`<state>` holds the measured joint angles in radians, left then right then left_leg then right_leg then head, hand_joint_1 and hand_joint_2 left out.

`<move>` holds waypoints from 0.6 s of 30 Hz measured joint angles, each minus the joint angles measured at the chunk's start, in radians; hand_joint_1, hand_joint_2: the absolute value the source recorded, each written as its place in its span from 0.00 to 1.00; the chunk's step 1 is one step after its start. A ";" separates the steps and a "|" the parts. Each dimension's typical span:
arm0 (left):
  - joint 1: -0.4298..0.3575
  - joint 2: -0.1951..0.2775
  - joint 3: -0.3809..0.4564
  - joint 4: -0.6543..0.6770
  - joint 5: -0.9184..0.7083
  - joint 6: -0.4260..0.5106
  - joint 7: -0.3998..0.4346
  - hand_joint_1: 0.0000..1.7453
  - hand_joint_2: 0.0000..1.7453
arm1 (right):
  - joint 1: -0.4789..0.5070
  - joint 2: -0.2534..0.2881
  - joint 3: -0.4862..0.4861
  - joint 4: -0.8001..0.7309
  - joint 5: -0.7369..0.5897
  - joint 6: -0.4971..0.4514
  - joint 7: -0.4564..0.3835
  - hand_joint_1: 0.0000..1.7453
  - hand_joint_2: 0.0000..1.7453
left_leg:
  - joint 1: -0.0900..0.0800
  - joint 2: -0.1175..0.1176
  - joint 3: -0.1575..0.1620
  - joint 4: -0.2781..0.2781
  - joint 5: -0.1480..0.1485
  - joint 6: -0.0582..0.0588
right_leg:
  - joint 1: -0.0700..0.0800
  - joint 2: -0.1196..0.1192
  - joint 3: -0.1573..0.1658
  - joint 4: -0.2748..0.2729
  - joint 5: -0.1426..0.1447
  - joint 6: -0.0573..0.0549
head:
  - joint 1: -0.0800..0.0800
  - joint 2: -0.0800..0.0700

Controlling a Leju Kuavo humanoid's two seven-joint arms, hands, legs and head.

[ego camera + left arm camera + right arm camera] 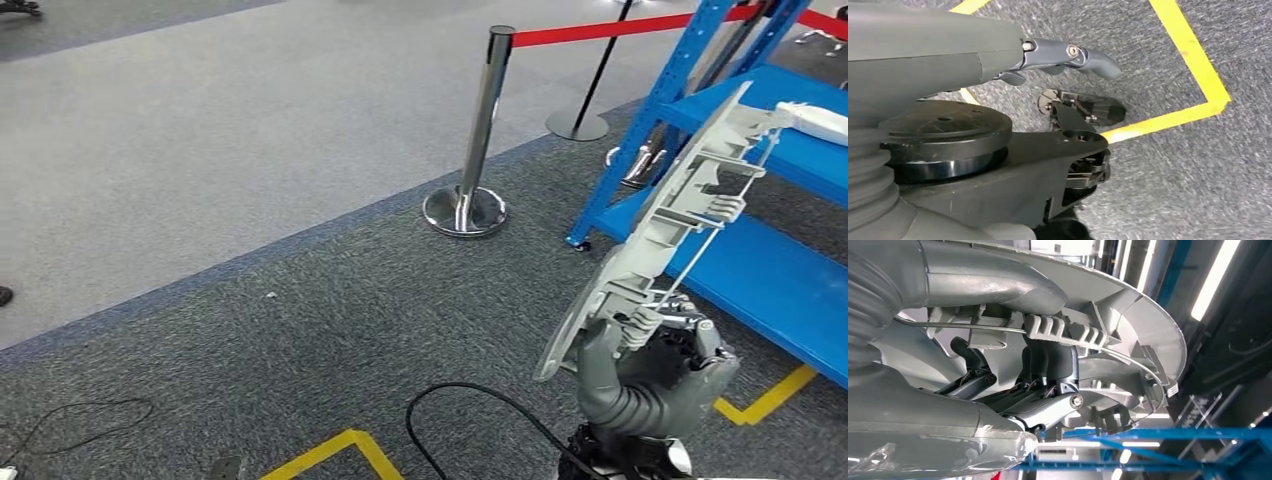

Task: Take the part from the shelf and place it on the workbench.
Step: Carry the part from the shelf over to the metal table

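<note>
Right robot hand (665, 375) grips ribbed grey plastic part (660, 225).

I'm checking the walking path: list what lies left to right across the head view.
Thin black cable → yellow floor tape corner → chrome stanchion → grey part held in the right hand → blue shelf.

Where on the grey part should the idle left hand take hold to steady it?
Best bet: the ribbed back of the grey part, near mid-length, coming from the side that faces the blue shelf. The ribs and wire there give purchase; the other face looks smooth. The right hand grips the low end, so the long top stands unsupported.
</note>
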<state>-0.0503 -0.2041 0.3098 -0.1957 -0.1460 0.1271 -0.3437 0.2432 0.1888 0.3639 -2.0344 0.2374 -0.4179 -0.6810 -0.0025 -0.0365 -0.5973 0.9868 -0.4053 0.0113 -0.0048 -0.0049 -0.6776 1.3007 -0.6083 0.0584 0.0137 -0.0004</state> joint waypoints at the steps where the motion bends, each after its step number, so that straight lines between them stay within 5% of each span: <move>1: 0.000 0.000 0.000 0.000 -0.001 -0.002 0.000 0.00 1.00 | 0.002 0.000 -0.001 0.000 0.000 -0.001 0.000 1.00 1.00 | 0.001 -0.015 0.001 0.000 0.000 0.000 | -0.001 0.002 -0.006 0.002 0.013 0.001 | 0.000 0.000; 3: 0.000 0.001 0.000 0.000 -0.002 -0.006 -0.002 0.00 1.00 | 0.006 0.000 -0.002 -0.002 0.001 -0.001 0.000 1.00 1.00 | 0.003 -0.046 0.002 0.003 0.000 -0.004 | -0.007 0.019 0.036 -0.102 0.085 0.003 | 0.000 0.000; 5: -0.002 0.002 0.000 0.000 -0.003 -0.011 -0.005 0.00 1.00 | 0.009 0.000 -0.003 -0.006 0.003 -0.002 -0.002 1.00 1.00 | 0.004 -0.074 -0.002 0.009 0.000 -0.015 | -0.018 0.067 0.093 -0.226 0.134 0.005 | 0.001 0.000; 7: -0.002 0.003 0.000 0.000 -0.007 -0.016 -0.007 0.00 1.00 | 0.012 0.000 -0.004 -0.010 0.006 -0.003 -0.004 1.00 1.00 | 0.005 -0.095 -0.011 0.013 0.003 -0.028 | -0.020 0.091 0.111 -0.266 0.138 0.000 | 0.002 0.000; 8: -0.001 0.003 0.000 0.000 -0.009 -0.018 -0.007 0.00 1.00 | 0.013 0.000 -0.004 -0.012 0.007 -0.004 -0.004 1.00 1.00 | 0.008 -0.105 -0.015 0.011 0.006 -0.035 | -0.018 0.082 0.111 -0.266 0.140 -0.006 | 0.002 0.000; 9: 0.001 0.003 0.000 0.000 -0.011 -0.019 -0.007 0.00 1.00 | 0.013 0.000 -0.004 -0.014 0.008 -0.004 -0.005 1.00 1.00 | 0.010 -0.102 -0.018 0.011 0.007 -0.041 | -0.016 0.070 0.111 -0.267 0.142 -0.013 | 0.002 0.000; 11: 0.001 0.003 0.000 0.000 -0.012 -0.019 -0.007 0.00 1.00 | 0.016 0.002 -0.004 -0.018 0.008 -0.004 -0.006 1.00 1.00 | 0.007 -0.057 -0.038 0.047 -0.017 -0.049 | -0.015 0.044 0.113 -0.272 0.146 -0.029 | -0.005 0.000; 13: -0.003 0.002 0.000 0.000 -0.013 -0.020 -0.007 0.00 1.00 | 0.019 0.004 -0.004 -0.023 0.009 -0.004 -0.006 1.00 1.00 | 0.004 0.002 -0.091 0.157 -0.077 -0.054 | -0.011 0.014 0.115 -0.274 0.145 -0.038 | -0.012 0.000; 15: -0.004 0.002 0.000 0.000 -0.013 -0.020 -0.007 0.00 1.00 | 0.020 0.004 -0.004 -0.025 0.009 -0.004 -0.007 1.00 1.00 | 0.005 0.021 -0.145 0.271 -0.120 -0.056 | -0.007 -0.017 0.115 -0.274 0.143 -0.042 | -0.013 0.000; 16: -0.004 0.002 0.000 0.000 -0.013 -0.020 -0.007 0.00 1.00 | 0.020 0.004 -0.005 -0.025 0.009 -0.004 -0.007 1.00 1.00 | 0.005 0.024 -0.152 0.288 -0.117 -0.055 | -0.006 -0.031 0.115 -0.274 0.142 -0.042 | -0.013 0.000; 18: -0.002 0.003 0.000 0.000 -0.014 -0.021 -0.008 0.00 1.00 | 0.020 0.004 -0.005 -0.027 0.010 -0.005 -0.007 1.00 1.00 | 0.004 0.035 -0.109 0.216 -0.068 -0.052 | -0.004 -0.057 0.118 -0.274 0.140 -0.041 | -0.013 0.000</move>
<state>-0.0525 -0.2012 0.3094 -0.1957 -0.1596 0.1064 -0.3516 0.2630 0.1925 0.3593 -2.0614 0.2471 -0.4231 -0.6879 0.0020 -0.0020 -0.7066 1.2024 -0.4732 -0.0404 -0.0089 -0.0616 -0.5597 1.0265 -0.4687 0.0177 0.0011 -0.0004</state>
